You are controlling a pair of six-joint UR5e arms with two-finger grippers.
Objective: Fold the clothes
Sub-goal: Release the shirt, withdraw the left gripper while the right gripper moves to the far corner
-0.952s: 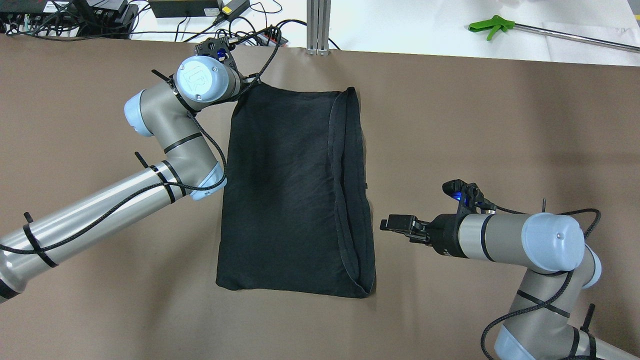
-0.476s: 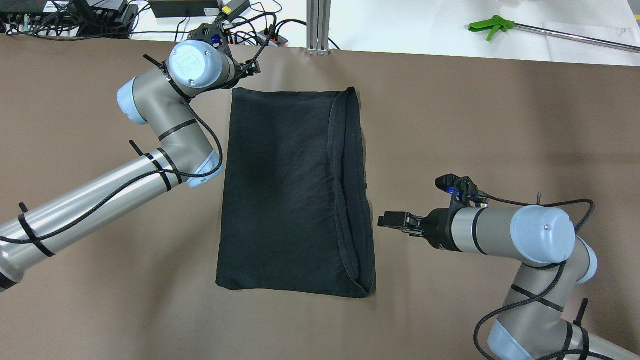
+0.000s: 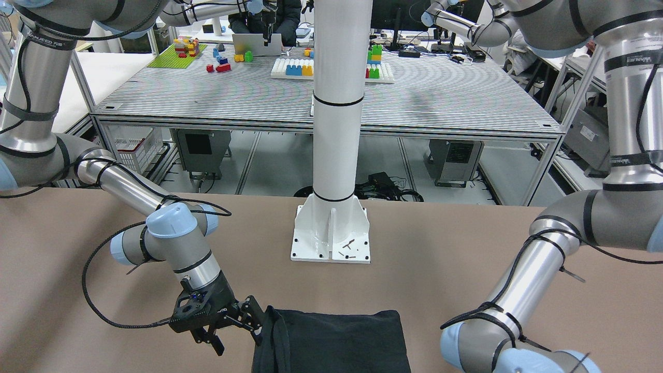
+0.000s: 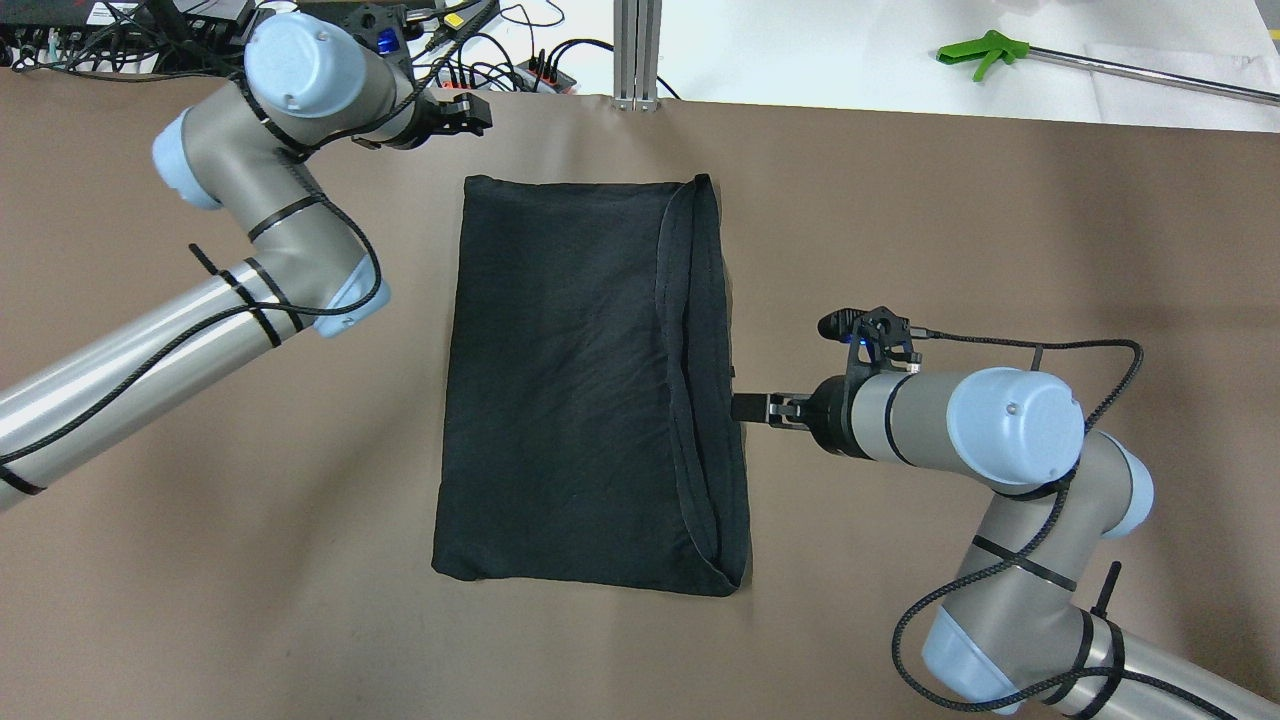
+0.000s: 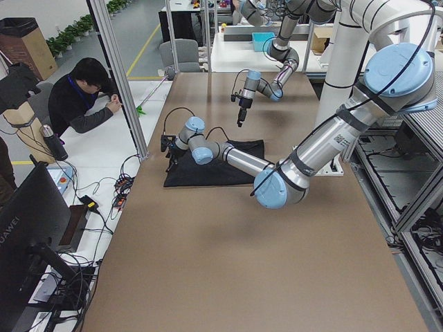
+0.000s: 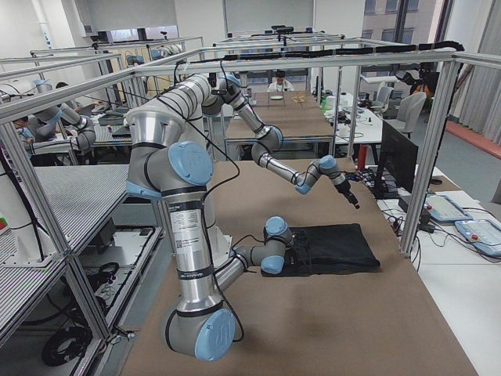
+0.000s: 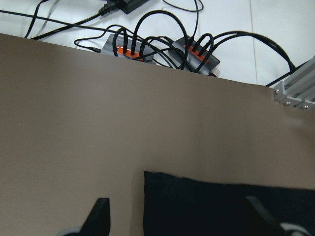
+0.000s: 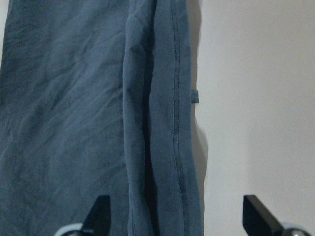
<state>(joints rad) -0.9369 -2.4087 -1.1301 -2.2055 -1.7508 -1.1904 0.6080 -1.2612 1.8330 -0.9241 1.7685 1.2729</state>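
The clothes (image 4: 580, 380) are one black garment lying flat as a folded rectangle mid-table, its hemmed edges running along the right side; it also shows in the front view (image 3: 331, 342). My left gripper (image 4: 472, 112) hovers open just beyond the garment's far left corner, clear of the cloth. In its wrist view the left gripper (image 7: 179, 216) has that corner (image 7: 197, 201) below its spread fingers. My right gripper (image 4: 745, 408) hovers above the table at the garment's right edge, pointing at it. Its wrist view shows the right gripper (image 8: 178, 214) open over the hemmed edge (image 8: 172, 123), with nothing gripped.
Power strips and cables (image 4: 500, 70) lie just past the far table edge near the left gripper. An aluminium post (image 4: 637, 50) stands at the far middle. A green-handled grabber (image 4: 985, 50) rests at the far right. A seated person (image 5: 83, 97) is beside the table.
The left arm has drawn back up and to the left, off the garment's far left corner, which now lies flat. The right gripper has moved in to the garment's right edge.
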